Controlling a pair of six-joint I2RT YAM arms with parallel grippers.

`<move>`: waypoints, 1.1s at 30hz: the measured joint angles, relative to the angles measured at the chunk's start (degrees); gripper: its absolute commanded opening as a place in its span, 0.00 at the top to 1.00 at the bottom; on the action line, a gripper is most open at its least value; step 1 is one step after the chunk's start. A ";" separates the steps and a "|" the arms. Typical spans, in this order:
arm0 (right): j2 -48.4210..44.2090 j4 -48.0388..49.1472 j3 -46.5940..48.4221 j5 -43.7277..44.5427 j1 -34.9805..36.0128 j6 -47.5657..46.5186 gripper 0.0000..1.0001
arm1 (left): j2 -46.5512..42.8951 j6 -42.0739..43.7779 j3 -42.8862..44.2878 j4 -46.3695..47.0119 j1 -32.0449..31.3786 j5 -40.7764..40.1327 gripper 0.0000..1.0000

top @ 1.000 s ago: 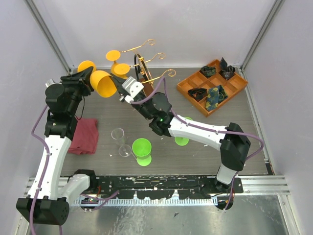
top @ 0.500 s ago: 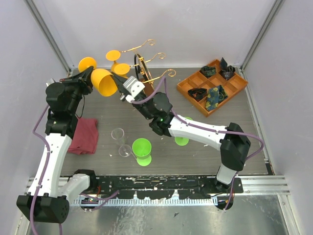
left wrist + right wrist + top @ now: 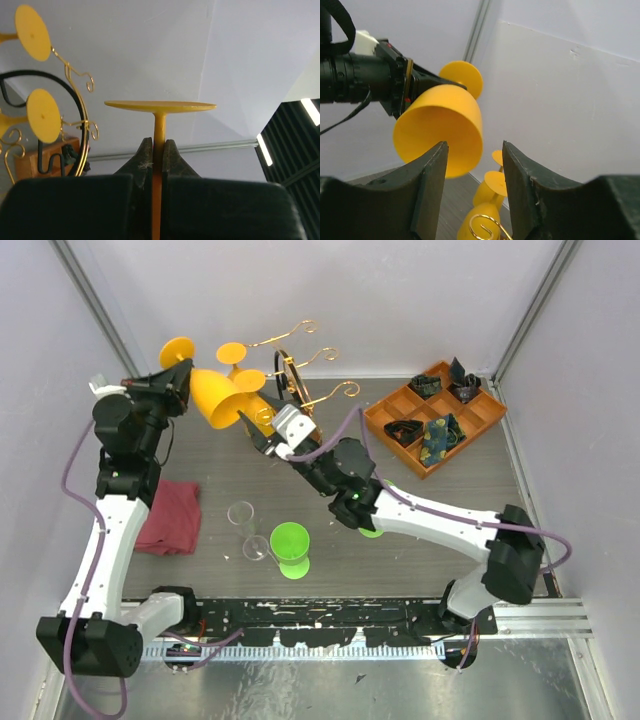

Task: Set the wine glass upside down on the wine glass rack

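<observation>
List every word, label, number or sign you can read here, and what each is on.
No readable text anywhere. The yellow plastic wine glass, the gold wire rack and the orange compartment tray show no print; the tray's dark patterned contents are too small to tell.

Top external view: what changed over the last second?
The left gripper, shut on the wine glass, raised it slightly toward the wine glass rack. The right gripper shifted right, open as before. Rack, green glass and red cloth unmoved.
</observation>
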 measured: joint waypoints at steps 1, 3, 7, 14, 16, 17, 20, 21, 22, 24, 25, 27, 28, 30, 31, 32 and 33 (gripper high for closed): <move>-1.51 -1.40 -0.55 0.68 0.00 -0.15 0.45 | 0.76 2.23 1.18 0.39 0.42 0.00 1.00; -4.37 -4.55 -1.20 2.71 0.00 -0.37 0.44 | 2.08 7.43 3.80 1.33 1.14 0.00 1.00; -11.02 -12.63 -1.81 8.13 0.00 -0.66 0.43 | 2.54 19.45 6.82 4.37 1.84 0.94 1.00; -21.42 -23.52 -4.87 17.81 0.00 -0.31 0.44 | 0.22 45.53 2.27 13.11 1.86 8.04 1.00; -23.93 -26.29 -6.25 19.96 0.00 0.35 0.45 | -1.66 52.89 -5.18 20.96 1.88 9.51 1.00; -24.92 -27.56 -6.84 20.90 0.00 0.57 0.45 | -2.10 55.98 -9.20 25.38 1.88 10.23 1.00; -26.80 -30.73 -7.96 23.39 0.00 0.98 0.46 | -0.07 62.97 -18.62 36.46 1.88 12.35 1.00; -27.28 -31.61 -8.31 24.33 0.00 1.03 0.46 | 1.31 64.39 -20.52 38.93 1.88 13.20 1.00; -27.74 -32.65 -8.76 25.42 0.00 1.05 0.46 | 3.28 65.88 -22.47 42.01 1.88 14.75 0.99; -28.13 -33.42 -9.29 26.38 0.00 1.16 0.46 | 5.97 67.19 -24.33 46.21 1.88 16.70 0.99; -28.37 -33.97 -9.68 26.97 0.00 1.20 0.46 | 7.32 67.63 -25.22 49.46 1.88 17.84 1.00; -28.85 -34.95 -10.45 27.78 0.00 1.25 0.47 | 9.11 68.13 -26.05 54.10 1.88 19.45 1.00; -29.03 -35.36 -10.73 28.17 0.00 1.25 0.48 | 9.90 68.32 -26.34 56.68 1.88 20.48 1.00; -29.35 -35.87 -11.13 28.76 0.00 1.22 0.48 | 11.56 68.13 -26.99 62.45 1.86 22.56 1.00; -29.46 -36.11 -11.21 29.11 0.00 1.22 0.48 | 12.37 67.73 -27.28 64.74 1.84 23.37 1.00; -29.57 -36.24 -11.21 29.38 0.00 1.18 0.48 | 13.22 67.30 -27.61 66.82 1.68 24.28 1.00; -29.73 -36.28 -11.30 29.66 0.00 1.16 0.48 | 14.16 66.93 -28.09 68.65 1.46 25.31 1.00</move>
